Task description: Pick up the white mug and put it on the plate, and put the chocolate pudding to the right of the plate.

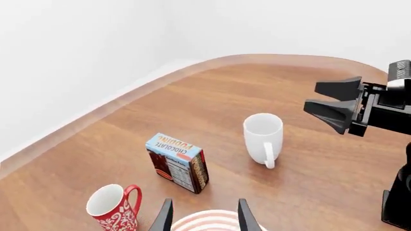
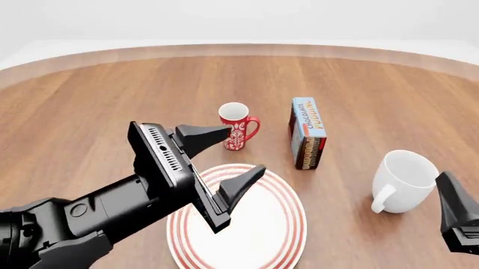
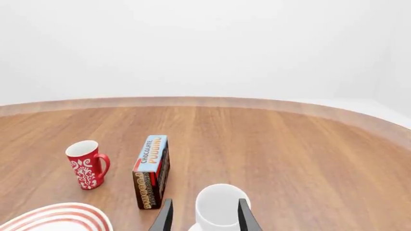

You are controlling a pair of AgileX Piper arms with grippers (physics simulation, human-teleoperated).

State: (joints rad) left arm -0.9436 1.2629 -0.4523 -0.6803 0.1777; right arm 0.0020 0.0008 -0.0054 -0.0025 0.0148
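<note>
The white mug [image 2: 405, 181] stands upright at the right of the table, handle toward the near side. My right gripper [image 1: 311, 98] is open just short of it, touching nothing; in the right wrist view the white mug [image 3: 218, 208] shows between the fingertips. The plate [image 2: 284, 235] lies near the front centre. Above its far-left rim hovers my left gripper [image 2: 245, 149], open and empty. The chocolate pudding [image 2: 308, 133] stands upright between the plate and the white mug, behind both.
A red mug [image 2: 236, 125] with a white floral pattern stands behind the plate, left of the pudding. The wooden table [image 2: 112, 95] ends in a curved far edge against a white wall.
</note>
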